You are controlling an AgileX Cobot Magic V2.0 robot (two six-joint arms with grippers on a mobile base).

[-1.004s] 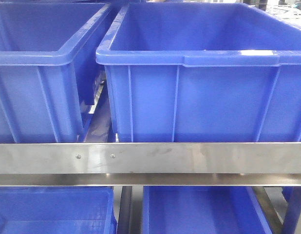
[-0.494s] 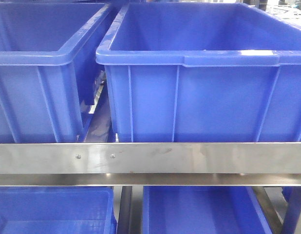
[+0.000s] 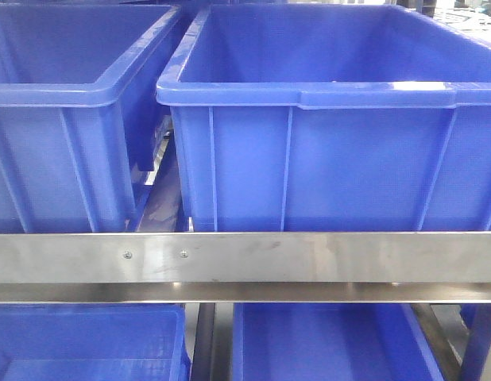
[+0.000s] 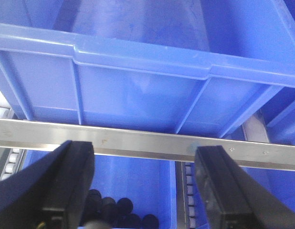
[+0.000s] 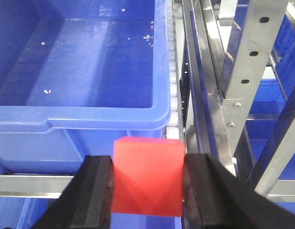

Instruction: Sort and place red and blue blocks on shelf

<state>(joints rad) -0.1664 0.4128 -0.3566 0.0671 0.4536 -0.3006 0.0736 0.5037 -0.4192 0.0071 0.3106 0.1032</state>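
Red is what you carry on the right: the red block (image 5: 148,175) sits clamped between the two black fingers of your right tool (image 5: 148,191), its flat sides pressed against the pads (image 5: 97,191). From that tool, the open blue bin (image 5: 159,102) lies ahead and slightly to the left, its near rim just past the block and its bare floor showing beyond. The block hangs in front of the bin's front right corner, close to the steel post (image 5: 245,62) of the shelf (image 5: 219,102) on the right, so your release point is forward and left, away from that post. A cube has no long axis to worry about; only its place over the bin matters. Your left tool (image 4: 142,191) is spread wide and holds nothing, facing another bin (image 4: 138,90) above a steel rail (image 4: 138,140), with dark round objects (image 4: 119,212) in the bin below. No blue block is visible in any view, so the right arm is the one placed to act.
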